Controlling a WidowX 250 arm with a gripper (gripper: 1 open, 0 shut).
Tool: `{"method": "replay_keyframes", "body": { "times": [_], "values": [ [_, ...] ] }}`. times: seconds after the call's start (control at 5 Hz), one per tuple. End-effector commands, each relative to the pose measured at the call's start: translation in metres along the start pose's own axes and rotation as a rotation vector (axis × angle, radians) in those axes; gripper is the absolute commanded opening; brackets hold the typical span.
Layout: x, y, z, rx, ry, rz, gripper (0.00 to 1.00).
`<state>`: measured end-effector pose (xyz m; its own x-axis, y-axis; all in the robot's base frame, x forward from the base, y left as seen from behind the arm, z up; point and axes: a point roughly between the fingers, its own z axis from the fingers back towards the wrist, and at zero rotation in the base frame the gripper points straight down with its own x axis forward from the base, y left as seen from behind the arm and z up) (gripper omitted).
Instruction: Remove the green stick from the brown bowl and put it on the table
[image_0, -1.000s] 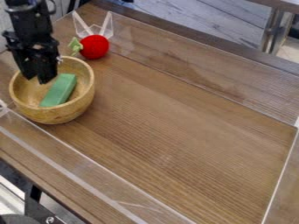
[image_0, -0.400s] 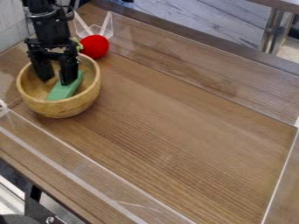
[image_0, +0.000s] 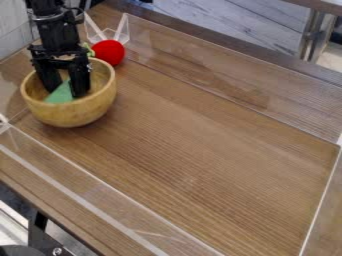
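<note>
From here I see the gripper (image_0: 62, 82) down in the bowl (image_0: 67, 112), its fingers right over the stick (image_0: 62, 92); I cannot tell whether they stand apart or have hold of it. The stick lies inside the bowl, partly hidden by the fingers, with its green showing between and beside them; the bowl sits on the table (image_0: 201, 130), near the red toy (image_0: 107, 52).

I judge the stick light and stiff, not fragile — a plain matte block that should grip without much slipping; I would take it across its narrow width, near the middle, so it hangs level; the bowl looks light enough to shift or tip if a finger catches the rim — so I want a straight lift.
</note>
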<state>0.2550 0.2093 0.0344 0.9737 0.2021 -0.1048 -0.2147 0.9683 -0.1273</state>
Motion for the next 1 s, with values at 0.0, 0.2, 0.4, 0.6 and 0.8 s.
{"method": "replay_keyframes", "body": {
  "times": [0.0,0.2,0.4,0.6,0.8],
  "values": [
    [0.004,0.009,0.009,0.026,-0.023,-0.03,1.0],
    [0.0,-0.002,0.002,0.012,-0.016,-0.018,0.0],
    [-0.005,-0.012,-0.005,-0.005,-0.007,-0.005,0.0],
    [-0.005,-0.003,-0.002,-0.022,0.001,0.039,0.0],
    [-0.006,0.004,0.001,-0.04,0.008,0.083,0.0]
  ]
}}
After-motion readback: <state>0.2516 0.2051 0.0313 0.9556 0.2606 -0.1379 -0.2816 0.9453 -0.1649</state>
